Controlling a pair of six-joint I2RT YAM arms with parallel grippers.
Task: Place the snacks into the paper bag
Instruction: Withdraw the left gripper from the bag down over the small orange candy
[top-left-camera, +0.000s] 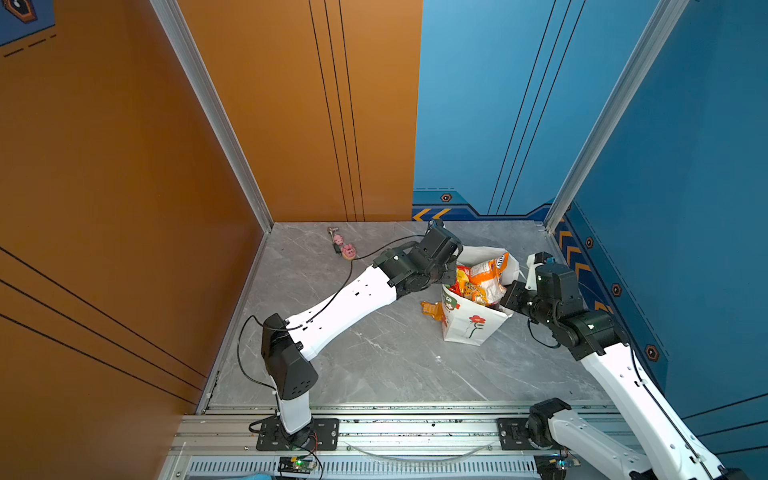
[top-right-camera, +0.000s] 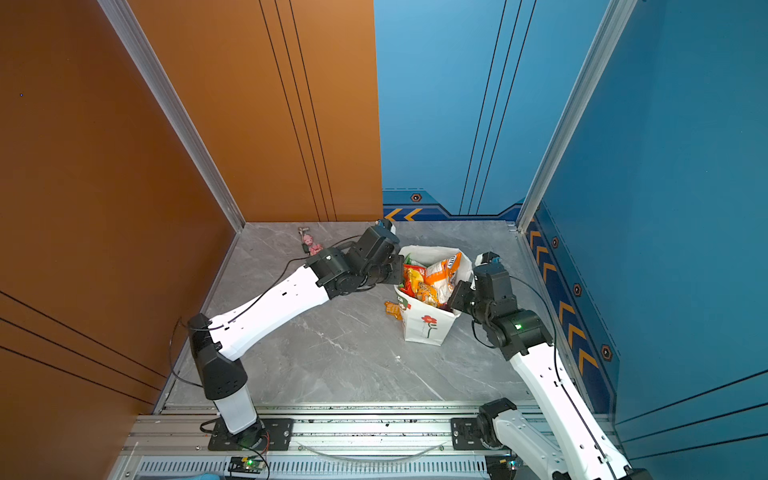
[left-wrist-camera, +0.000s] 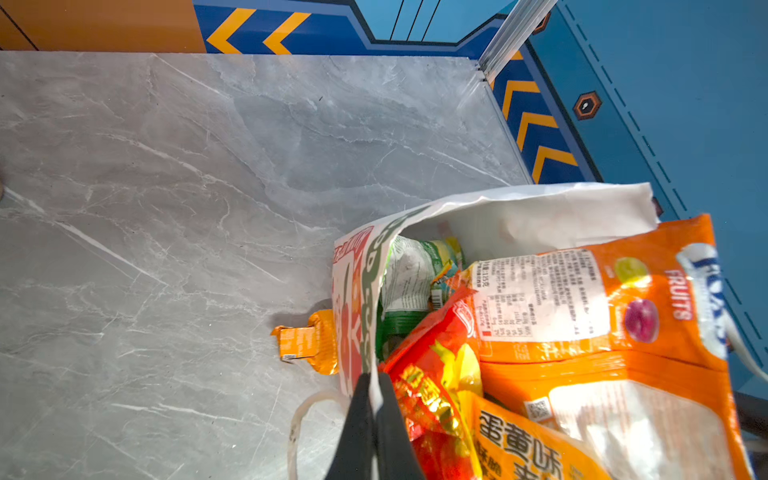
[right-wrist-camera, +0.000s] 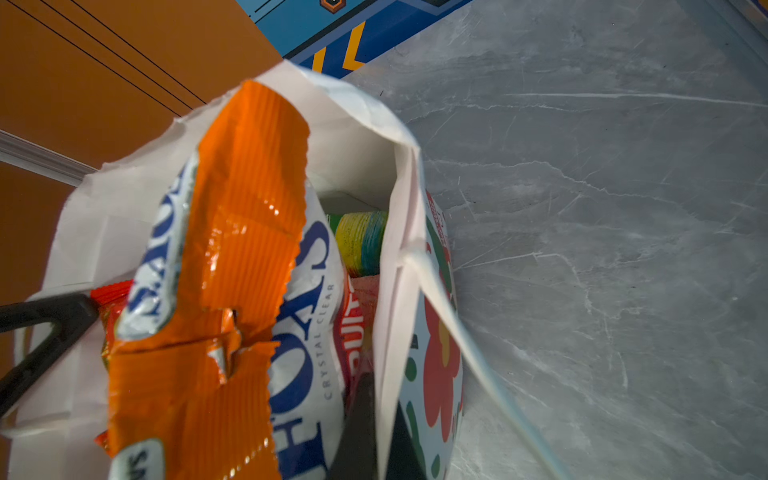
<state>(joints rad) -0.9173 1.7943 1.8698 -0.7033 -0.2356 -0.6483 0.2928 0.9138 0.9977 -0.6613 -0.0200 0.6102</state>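
The white paper bag (top-left-camera: 469, 330) (top-right-camera: 428, 332) with a red flower stands upright at the right middle of the table, stuffed with snacks. A large orange packet (top-left-camera: 488, 272) (left-wrist-camera: 582, 299) (right-wrist-camera: 245, 249) sticks out of the top, with a red-yellow packet (left-wrist-camera: 436, 374) and a green one (left-wrist-camera: 409, 282) beside it. My left gripper (left-wrist-camera: 376, 382) (top-left-camera: 451, 276) is shut on the bag's left rim. On the opposite rim my right gripper (right-wrist-camera: 380, 386) (top-left-camera: 505, 299) is shut, paper pinched between its fingers. A small orange sachet (top-left-camera: 432, 309) (left-wrist-camera: 307, 343) lies on the table against the bag's left side.
Pink pig charms (top-left-camera: 344, 246) (top-right-camera: 311, 243) lie near the back left corner of the grey marble table (top-left-camera: 395, 365). A white cord handle (right-wrist-camera: 457, 324) hangs outside the bag. The blue wall (top-left-camera: 623, 291) stands close behind my right arm.
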